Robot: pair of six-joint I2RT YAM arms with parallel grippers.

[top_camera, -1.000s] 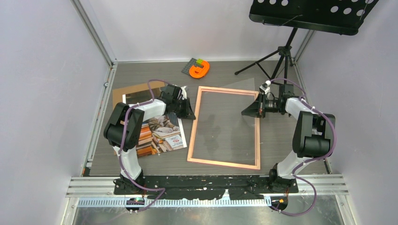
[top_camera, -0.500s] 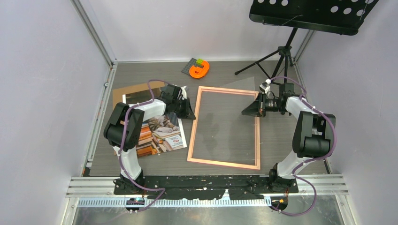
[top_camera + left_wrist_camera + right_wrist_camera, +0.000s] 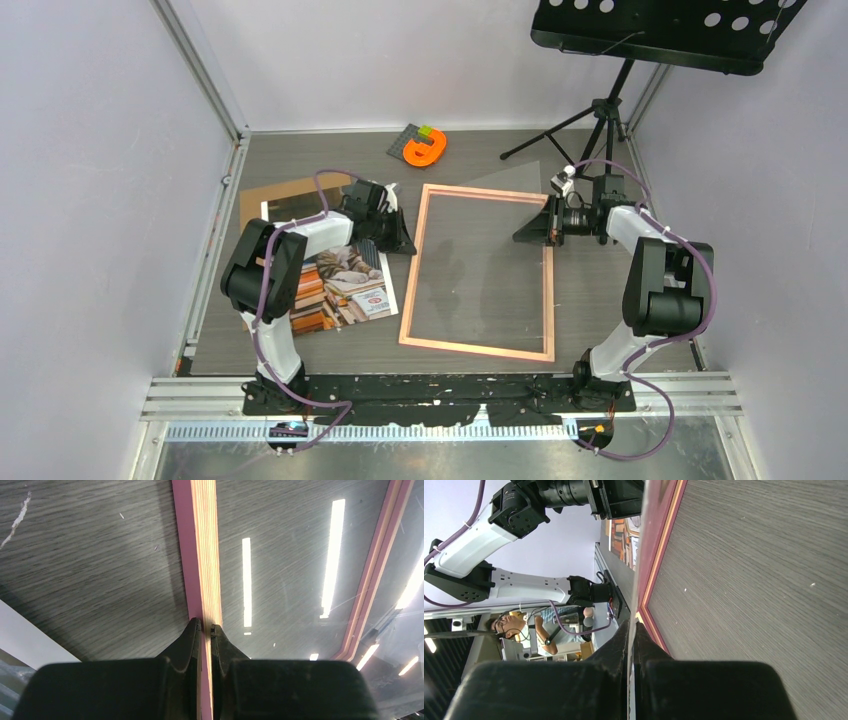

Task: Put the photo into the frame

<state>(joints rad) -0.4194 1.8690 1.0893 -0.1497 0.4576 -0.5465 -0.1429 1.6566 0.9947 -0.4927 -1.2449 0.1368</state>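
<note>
Leftmost, near the far-left corner of the table (image 3: 600, 310), lies the brown backing board (image 3: 285, 195). Just nearer than it the photo (image 3: 350, 290) lies flat by the left edge, partly under the left arm and well short of where it must go. The left gripper (image 3: 403, 243) sits at the left rail of the frame (image 3: 478, 349). Its fingers (image 3: 192, 635) are drawn almost together with the rail's pale strip showing in the slit, and I cannot tell whether they clamp it or only rest over it. The frame lies in the middle of the table, its long axis running from near edge to far edge. The photo's long axis runs roughly the same way, a little skewed. At the frame's right rail, toward the far end, the right gripper (image 3: 530, 233) is clenched on a thin edge seen end-on, which I take for the clear sheet's. The photo lies left of the frame, on the left arm's side, so I judge that arm better placed to carry it rightward.
</note>
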